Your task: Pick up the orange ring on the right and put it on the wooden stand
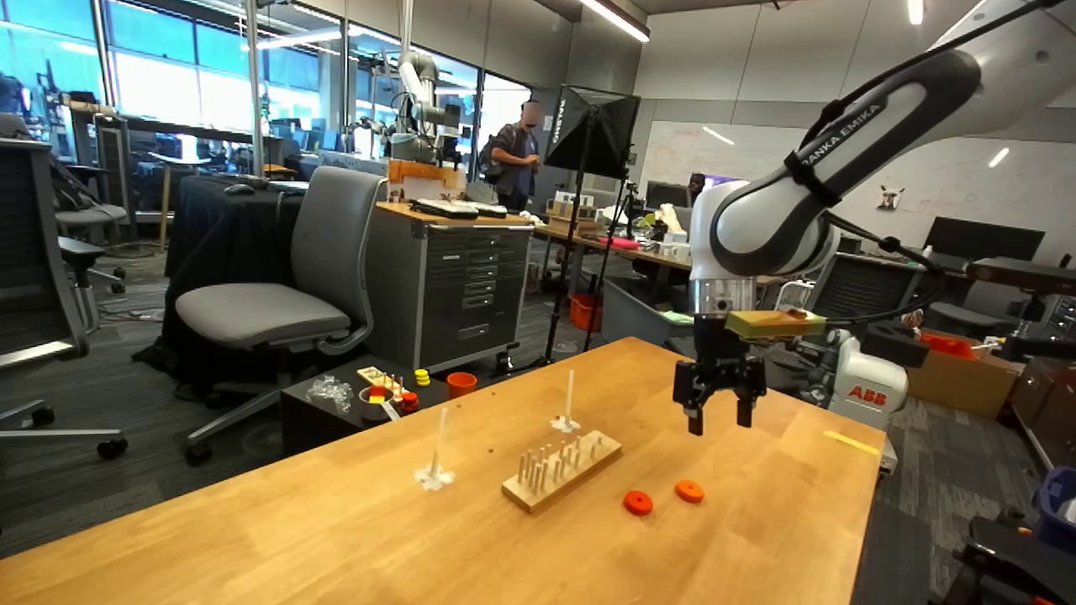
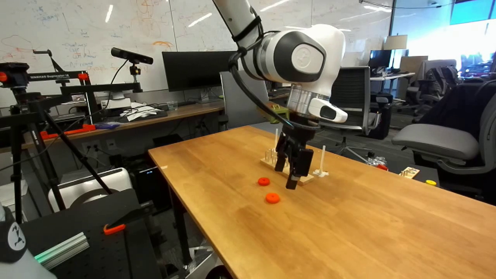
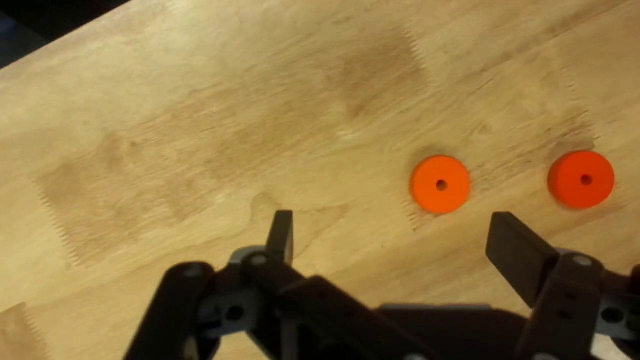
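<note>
Two small flat rings lie apart on the table. In an exterior view the orange ring [image 1: 689, 491] is the right one, beside a redder ring [image 1: 638, 502]. The wrist view shows the orange ring [image 3: 450, 195] ahead of the gap between my fingertips, with the redder ring [image 3: 582, 193] farther right. My gripper [image 1: 720, 419] hangs above the table, its jaws wide apart around nothing. The pale wooden stand [image 1: 603, 451], with several short pegs, lies past the redder ring. In an exterior view the gripper [image 2: 285, 176] partly covers the stand [image 2: 307, 179]; the wrist view leaves it out.
Two thin pale pegs rise from the table beyond the stand, a nearer peg [image 1: 439, 441] and a farther peg [image 1: 570, 395]. A low black side table carries a second pegged board [image 1: 382, 381] and an orange cup [image 1: 461, 384]. The wooden table [image 2: 368, 232] has open edges.
</note>
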